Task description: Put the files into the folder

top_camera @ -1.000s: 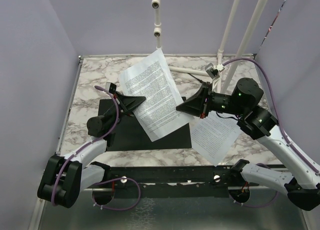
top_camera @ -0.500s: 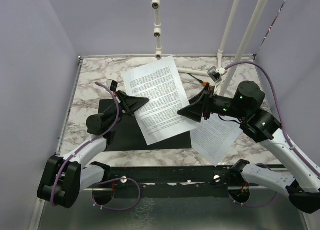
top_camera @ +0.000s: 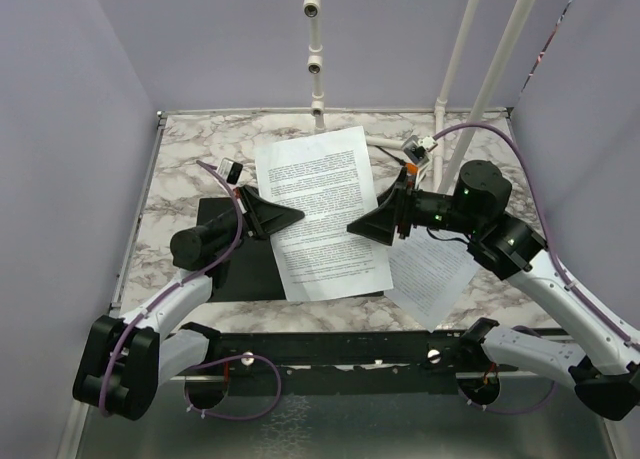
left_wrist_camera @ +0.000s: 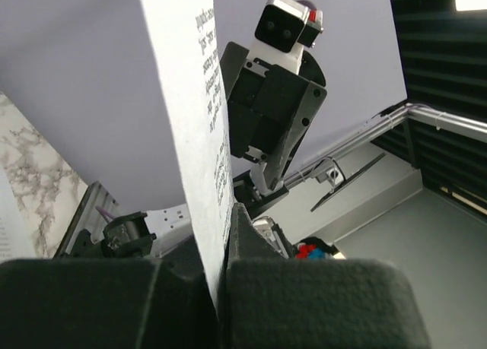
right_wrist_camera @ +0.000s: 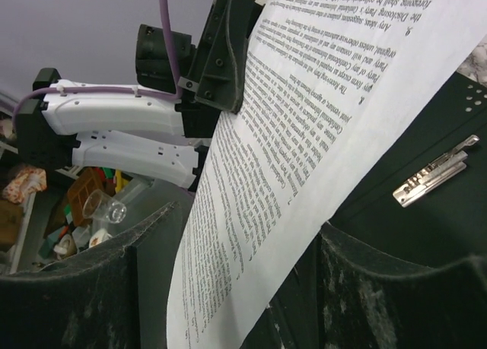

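Soft even light, faint shadows; print on the files (right_wrist_camera: 304, 121) sharp, dark wrist foregrounds blurred.

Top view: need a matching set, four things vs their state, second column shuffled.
1. printed sheet
2. second sheet
3. folder
4. right gripper

A. open, fingers either side of the paper's edge
B. flat on the marble table, right side
C. pinched by the left gripper
D. lying open, black inside up

Pairs: 1-C, 2-B, 3-D, 4-A
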`<state>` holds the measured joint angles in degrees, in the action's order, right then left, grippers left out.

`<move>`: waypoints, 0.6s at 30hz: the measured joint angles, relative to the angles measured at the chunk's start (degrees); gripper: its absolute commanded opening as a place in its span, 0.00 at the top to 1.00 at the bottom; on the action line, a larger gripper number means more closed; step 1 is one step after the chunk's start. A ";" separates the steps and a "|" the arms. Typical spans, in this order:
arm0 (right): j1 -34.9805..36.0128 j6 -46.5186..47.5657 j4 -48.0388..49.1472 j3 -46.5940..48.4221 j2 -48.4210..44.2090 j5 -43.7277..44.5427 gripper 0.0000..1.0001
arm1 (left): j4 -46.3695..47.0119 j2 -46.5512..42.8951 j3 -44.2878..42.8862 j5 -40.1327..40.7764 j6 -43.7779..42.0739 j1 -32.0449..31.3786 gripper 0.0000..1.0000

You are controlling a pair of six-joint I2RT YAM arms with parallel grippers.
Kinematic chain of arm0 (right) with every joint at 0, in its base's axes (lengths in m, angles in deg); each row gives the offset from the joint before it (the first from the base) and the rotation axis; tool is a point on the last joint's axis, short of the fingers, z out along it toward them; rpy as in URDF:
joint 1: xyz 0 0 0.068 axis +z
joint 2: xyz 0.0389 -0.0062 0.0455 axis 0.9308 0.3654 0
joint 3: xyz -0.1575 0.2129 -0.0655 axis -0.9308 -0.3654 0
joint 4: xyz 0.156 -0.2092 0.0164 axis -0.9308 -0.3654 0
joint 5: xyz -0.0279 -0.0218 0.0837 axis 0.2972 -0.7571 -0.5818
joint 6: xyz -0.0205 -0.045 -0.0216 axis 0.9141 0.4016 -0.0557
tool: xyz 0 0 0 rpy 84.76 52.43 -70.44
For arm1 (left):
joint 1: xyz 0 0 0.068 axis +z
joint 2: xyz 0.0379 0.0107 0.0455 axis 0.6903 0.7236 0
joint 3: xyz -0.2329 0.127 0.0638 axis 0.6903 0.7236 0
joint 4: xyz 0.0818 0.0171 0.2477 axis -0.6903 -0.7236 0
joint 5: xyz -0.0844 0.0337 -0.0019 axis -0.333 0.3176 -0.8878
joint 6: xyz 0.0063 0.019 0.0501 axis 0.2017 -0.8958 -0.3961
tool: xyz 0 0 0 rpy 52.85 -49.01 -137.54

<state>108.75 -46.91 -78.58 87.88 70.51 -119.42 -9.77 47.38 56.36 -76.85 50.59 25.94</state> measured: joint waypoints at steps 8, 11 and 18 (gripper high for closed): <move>0.00 -1.99 5.09 -3.78 -1.05 -1.38 0.40 | -0.02 -0.22 0.00 -4.17 -2.64 -0.04 1.00; 0.00 -2.56 5.60 -4.35 -0.94 -1.73 0.45 | -0.28 -0.22 0.00 -5.49 -3.93 -0.04 1.00; 0.00 -4.07 8.79 -5.38 -0.92 -2.99 0.73 | -1.62 -0.11 0.00 -6.95 -7.63 -0.04 1.00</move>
<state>108.75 -50.98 -69.80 82.51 69.59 -122.41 -11.38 47.27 56.36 -83.80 42.96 25.89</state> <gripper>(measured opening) 0.348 0.003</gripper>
